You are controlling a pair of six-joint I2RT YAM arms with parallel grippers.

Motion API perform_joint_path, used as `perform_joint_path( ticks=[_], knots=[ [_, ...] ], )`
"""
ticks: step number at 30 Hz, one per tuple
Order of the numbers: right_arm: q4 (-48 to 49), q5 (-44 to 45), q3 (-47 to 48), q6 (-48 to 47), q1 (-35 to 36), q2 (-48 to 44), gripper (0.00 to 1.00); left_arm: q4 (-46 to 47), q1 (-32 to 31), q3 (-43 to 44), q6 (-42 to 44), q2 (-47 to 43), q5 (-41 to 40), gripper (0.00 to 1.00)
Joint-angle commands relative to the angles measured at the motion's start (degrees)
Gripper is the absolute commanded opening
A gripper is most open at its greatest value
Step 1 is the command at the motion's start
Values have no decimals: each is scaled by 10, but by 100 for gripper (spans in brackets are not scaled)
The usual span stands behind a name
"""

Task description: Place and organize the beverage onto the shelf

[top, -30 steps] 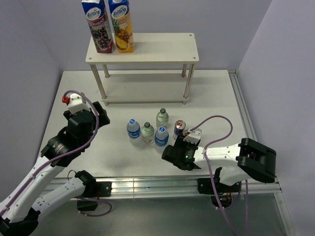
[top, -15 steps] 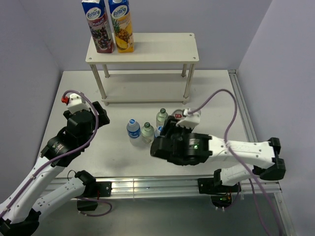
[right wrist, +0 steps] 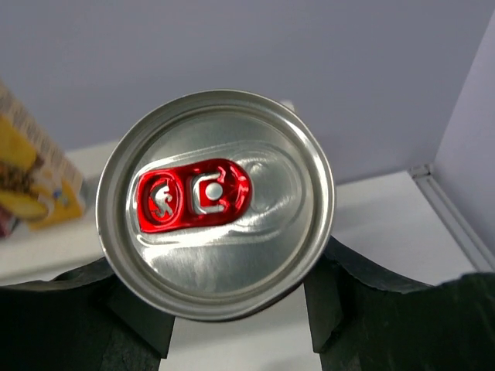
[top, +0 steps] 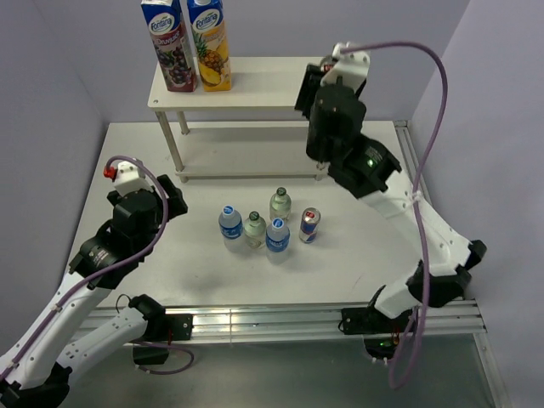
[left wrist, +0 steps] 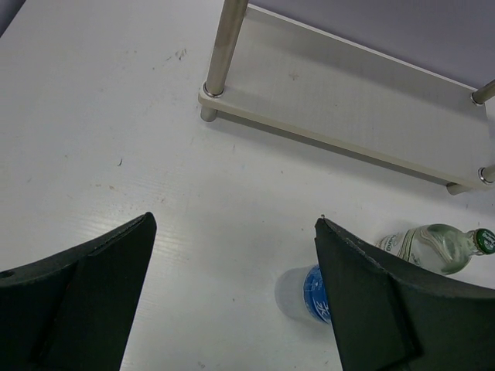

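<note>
The right claw (right wrist: 220,328) pinches a silver drink can (right wrist: 216,205) with a red pull-tab, its two dark fingers (right wrist: 73,313) pressed against the can's sides. Only the lid shows; the label is hidden. From above, the right arm reaches over the right end of the white two-tier shelf (top: 255,85) and hides the can, so I cannot tell whether it touches the top board. Two juice cartons (top: 208,47) stand on the left end of that board; the right wrist view cuts one off at its left edge. On the surface (top: 365,246) in front of the shelf, four small bottles (top: 254,228) and a second can (top: 310,224) stand close together. The left claw (left wrist: 232,301) hangs spread and holding nothing above the surface. Its right finger hides part of a blue-capped bottle (left wrist: 308,292) and of a green-capped bottle (left wrist: 433,246).
</note>
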Motion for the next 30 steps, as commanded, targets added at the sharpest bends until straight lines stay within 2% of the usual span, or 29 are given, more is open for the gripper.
perform_joint_path(
  ticks=[1,6,10,25,29,30],
  knots=[
    [49,-68,111,-87,-64,73,0,21,9,-2,15,-4,16,91],
    [28,-103,249,-83,-129,194,0,28,20,-5,20,-4,33,91],
    [13,-122,307,-63,-162,253,0,35,32,-6,25,-1,47,91],
    [14,-143,262,8,-198,295,0,40,60,-8,29,4,69,90],
    [14,-149,245,17,-204,300,11,40,61,-8,29,5,71,90],
    [12,-150,243,17,-204,302,17,40,62,-8,29,5,72,90]
  ],
)
